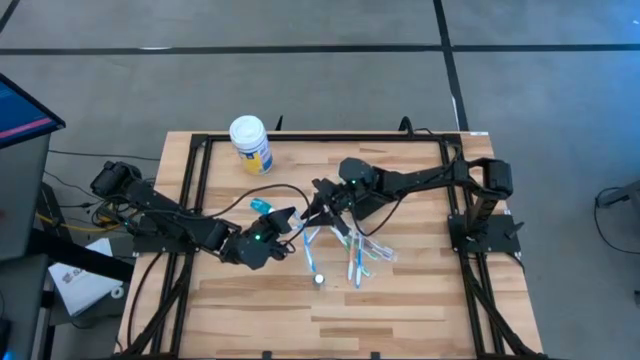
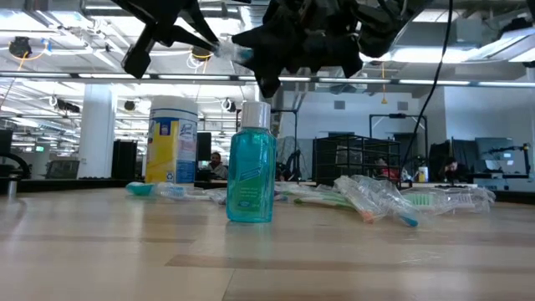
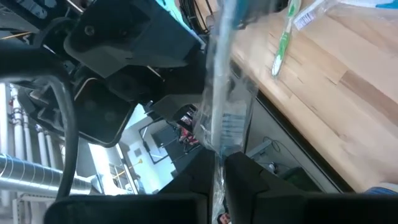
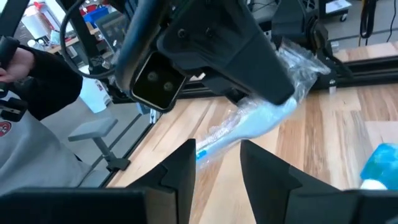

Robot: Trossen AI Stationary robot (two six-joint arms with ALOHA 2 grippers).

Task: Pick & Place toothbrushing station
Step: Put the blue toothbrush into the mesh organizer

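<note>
Fingers first: my left gripper [image 3: 214, 171] is clamped on a wrapped toothbrush [image 3: 217, 118], and my right gripper [image 4: 217, 163] has its two fingers apart with the far end of that same toothbrush between them.

High view: I see both arms meeting over the middle of the wooden table [image 1: 400, 310]. Left gripper [image 1: 283, 222] comes in from the left, right gripper [image 1: 318, 208] from the right, tips just beside each other. Another teal item lies right by the left gripper. Loose toothbrushes [image 1: 355, 252] lie fanned out on the table below the right arm, blue and white ones, some in clear wrap. Yellow-and-blue jar [image 1: 251, 144] with white lid stands near the far edge, well apart from the grippers.

Low view: teal bottle [image 2: 252, 176] stands upright in front, white cap on. Jar [image 2: 172, 140] is behind it to the left. Wrapped toothbrushes [image 2: 376, 197] lie flat on the table to the right. Both grippers hang overhead, dark mass; I cannot tell them apart here. Wire-mesh holder [image 2: 347, 160] shows far back.

Left wrist view: wrapped toothbrush runs up from my shut fingers [image 3: 245, 180], lifted off the table. A green toothbrush [image 3: 283, 40] lies on the wood beyond.

Right wrist view: open fingers [image 4: 180, 171] either side of the wrapped blue toothbrush [image 4: 249, 127]; left arm's gripper body is just beyond it. A person's sleeve [image 4: 37, 81] shows at the edge.
</note>
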